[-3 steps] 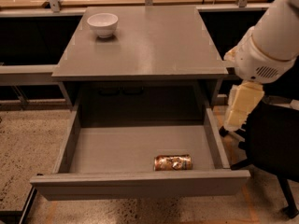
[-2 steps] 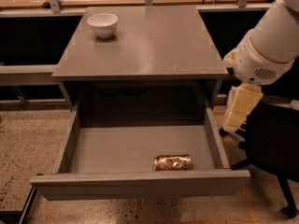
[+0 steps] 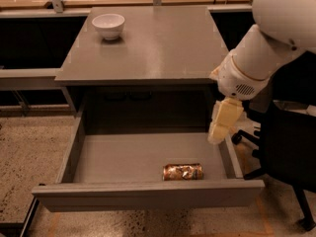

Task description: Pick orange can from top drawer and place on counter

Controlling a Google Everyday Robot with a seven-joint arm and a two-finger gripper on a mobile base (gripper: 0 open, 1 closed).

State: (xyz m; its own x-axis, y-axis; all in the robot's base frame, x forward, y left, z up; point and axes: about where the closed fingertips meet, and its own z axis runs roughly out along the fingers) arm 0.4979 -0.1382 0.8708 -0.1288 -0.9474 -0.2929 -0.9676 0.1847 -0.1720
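Observation:
The orange can [image 3: 183, 172] lies on its side inside the open top drawer [image 3: 123, 157], near the front panel and right of the middle. My gripper [image 3: 222, 125] hangs from the white arm and points down over the drawer's right side wall, up and to the right of the can and apart from it. It holds nothing that I can see. The grey counter [image 3: 158, 43] is the desk top above the drawer.
A white bowl [image 3: 108, 25] stands at the counter's back left corner. A black office chair [image 3: 289, 152] is close on the right of the drawer. A pale wooden surface with metal legs runs behind the desk. Speckled floor lies to the left.
My arm has swung left, and the gripper has moved from beside the desk to over the drawer's right wall. The can and the drawer have not moved.

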